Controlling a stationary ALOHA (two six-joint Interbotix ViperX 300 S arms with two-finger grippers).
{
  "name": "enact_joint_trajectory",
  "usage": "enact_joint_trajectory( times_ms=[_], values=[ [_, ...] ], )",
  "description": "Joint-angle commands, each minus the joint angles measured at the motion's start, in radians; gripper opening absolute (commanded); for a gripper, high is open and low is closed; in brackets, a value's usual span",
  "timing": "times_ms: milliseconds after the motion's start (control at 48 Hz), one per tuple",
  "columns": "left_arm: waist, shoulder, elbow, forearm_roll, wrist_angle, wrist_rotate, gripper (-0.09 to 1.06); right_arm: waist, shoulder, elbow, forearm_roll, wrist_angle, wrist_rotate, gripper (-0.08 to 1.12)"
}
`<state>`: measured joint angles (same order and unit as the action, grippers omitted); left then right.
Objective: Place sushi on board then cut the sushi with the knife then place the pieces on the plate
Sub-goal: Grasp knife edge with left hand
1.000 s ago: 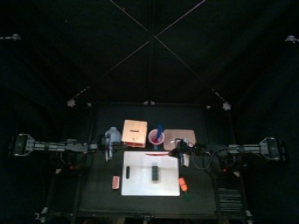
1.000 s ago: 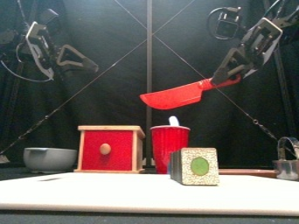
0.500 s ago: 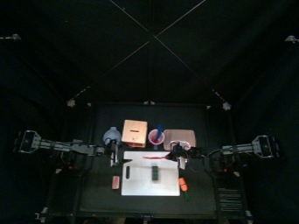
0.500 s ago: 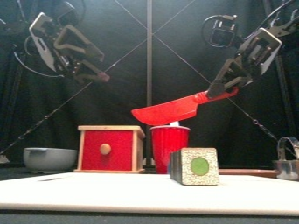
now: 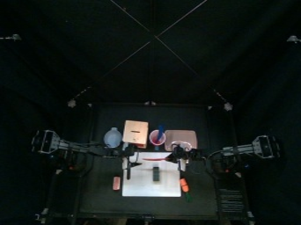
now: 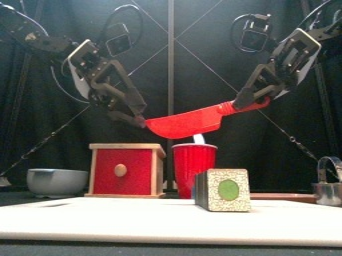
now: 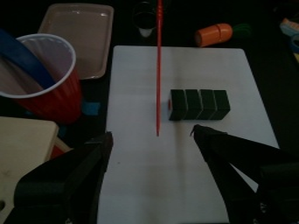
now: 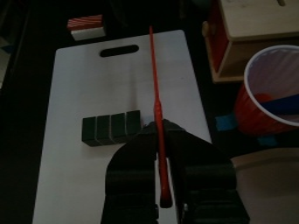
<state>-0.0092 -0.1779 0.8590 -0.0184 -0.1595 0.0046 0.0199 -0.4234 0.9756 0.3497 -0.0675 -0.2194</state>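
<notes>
The left fingers [image 7: 87, 162] have swung in, spread wide beside the blade tip. The right fingers [image 8: 138, 171] grip the red knife [image 6: 187, 122], now lower over the sushi roll [image 6: 223, 190], uncut on the white cutting board [image 7: 239, 79]. A left-hand grip on the blade looks imminent.

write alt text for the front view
The right gripper holds a red knife in the air, blade pointing toward the open left gripper, above a red cup. Below, the sushi roll stands on the white board, with a wooden box and a blue-grey bowl behind to the left.
</notes>
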Motion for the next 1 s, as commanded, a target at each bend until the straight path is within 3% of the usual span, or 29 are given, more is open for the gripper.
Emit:
enact_joint_trajectory(
  times_ms=[21, 521, 646, 1000],
  values=[
    [-0.003, 0.034, -0.055, 0.021, 0.000, 0.000, 1.03, 0.008, -0.002, -0.017, 0.002, -0.011, -0.002, 0.36],
    [-0.012, 0.140, -0.140, 0.046, 0.034, 0.000, 1.00, 0.029, 0.031, -0.023, 0.015, -0.023, -0.002, 0.36],
    [-0.015, 0.152, -0.147, 0.060, 0.035, 0.000, 0.98, 0.029, 0.031, -0.023, 0.015, -0.023, -0.002, 0.36],
    [-0.017, 0.178, -0.160, 0.057, 0.035, -0.002, 0.89, 0.034, 0.031, -0.021, 0.015, -0.025, -0.002, 0.36]
  ],
)
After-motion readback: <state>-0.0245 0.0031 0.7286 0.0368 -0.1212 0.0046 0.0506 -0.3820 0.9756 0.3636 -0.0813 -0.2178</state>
